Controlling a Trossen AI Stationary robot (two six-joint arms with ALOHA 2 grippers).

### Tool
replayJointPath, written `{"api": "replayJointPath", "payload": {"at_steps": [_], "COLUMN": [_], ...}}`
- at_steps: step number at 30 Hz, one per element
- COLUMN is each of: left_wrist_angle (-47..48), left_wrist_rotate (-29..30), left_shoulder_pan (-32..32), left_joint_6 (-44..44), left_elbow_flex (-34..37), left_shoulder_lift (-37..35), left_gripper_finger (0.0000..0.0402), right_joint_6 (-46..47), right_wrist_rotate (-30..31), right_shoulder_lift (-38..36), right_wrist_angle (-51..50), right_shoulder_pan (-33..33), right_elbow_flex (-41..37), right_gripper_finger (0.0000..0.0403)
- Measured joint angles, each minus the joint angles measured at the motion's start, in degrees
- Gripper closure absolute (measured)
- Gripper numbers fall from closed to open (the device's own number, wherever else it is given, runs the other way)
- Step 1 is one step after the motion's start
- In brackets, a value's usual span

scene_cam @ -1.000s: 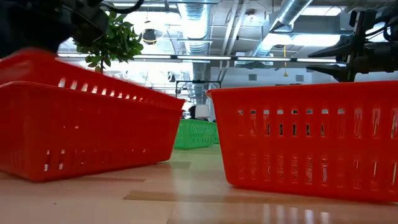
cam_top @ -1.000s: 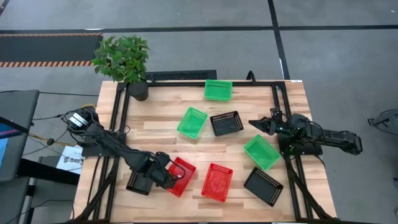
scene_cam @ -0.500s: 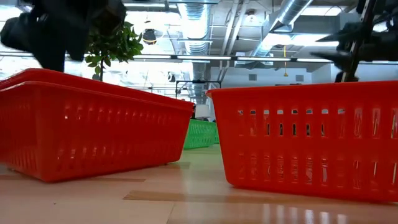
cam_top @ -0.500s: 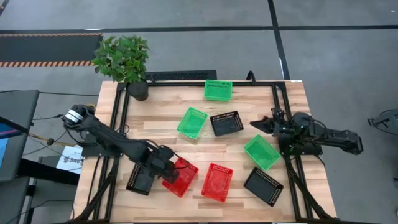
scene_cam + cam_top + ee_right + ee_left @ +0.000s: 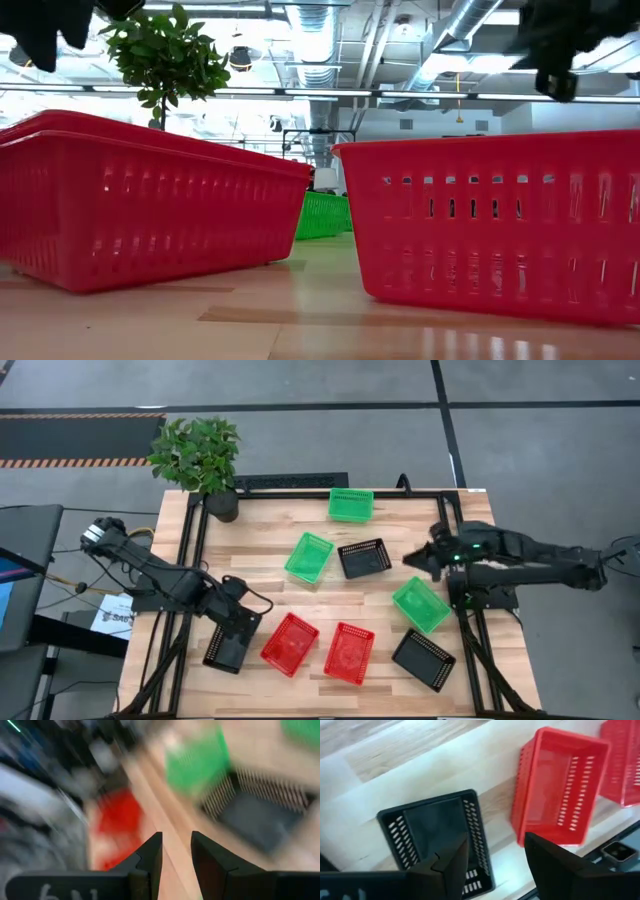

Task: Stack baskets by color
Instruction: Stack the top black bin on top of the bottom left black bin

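Right now my left tool (image 5: 235, 622) hangs with its fingers spread and nothing between them, above the gap between a black perforated plastic basket (image 5: 224, 649) at the near left of the wooden tabletop (image 5: 260, 560) and a red mesh-walled plastic basket (image 5: 290, 643) just beside it. A second red basket (image 5: 349, 652) sits close to the first, both empty and upright. In the low view I count two layers in the first, but no red stack looks finished.

My right tool (image 5: 428, 558) hovers over the right side, above a green mesh basket (image 5: 420, 603); its fingers stand slightly apart and hold nothing, though that wrist view is too blurred to say more. Another black basket (image 5: 423, 658) lies near the front right, a third (image 5: 364, 558) sits mid-table beside a green one (image 5: 308, 556), and a last green basket (image 5: 351, 504) rests at the far edge near a potted leafy plant (image 5: 200, 458).

I judge the next move to be picking up the green basket on the right to nest it with another green one. To do that well, I would pinch one long wall, lift clear of the neighbour's rim, square the edges, then lower gently.
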State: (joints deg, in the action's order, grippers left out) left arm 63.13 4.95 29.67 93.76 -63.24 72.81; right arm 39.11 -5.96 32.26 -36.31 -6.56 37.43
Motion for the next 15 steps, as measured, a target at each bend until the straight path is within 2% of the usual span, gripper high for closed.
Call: {"api": "replayJointPath", "payload": {"at_steps": [4,7,9,12,15], "left_wrist_angle": [1.2,2.4,2.5,3.4,3.6], "left_wrist_rotate": [-0.2,0.8,2.4,5.2,7.7], "left_shoulder_pan": [0.8,1.2,1.5,2.0,2.1], "left_joint_6": [-0.3,-0.5,-0.7,-0.5,-0.4], "left_elbow_flex": [0.0,0.0,0.0,0.0,0.0], "left_shoulder_lift": [0.4,0.4,0.4,0.4,0.4], "left_gripper_finger": [0.0226,0.0226,0.0226,0.0226,0.0226], "right_joint_6": [-1.5,-0.8,1.2,4.9,10.7], "right_wrist_rotate": [-3.8,-9.4,-10.5,-8.6,-1.8], "right_shoulder_lift": [12.3,19.2,22.4,26.7,29.4], "right_wrist_angle": [-18.2,-24.3,-25.7,-26.7,-25.8], "right_shoulder_pan": [5.7,11.8,16.3,22.5,26.9], "right_elbow_flex": [7.4,9.8,10.0,10.0,10.0], "right_gripper_finger": [0.0284,0.0298,0.0308,0.0320,0.0328]}}
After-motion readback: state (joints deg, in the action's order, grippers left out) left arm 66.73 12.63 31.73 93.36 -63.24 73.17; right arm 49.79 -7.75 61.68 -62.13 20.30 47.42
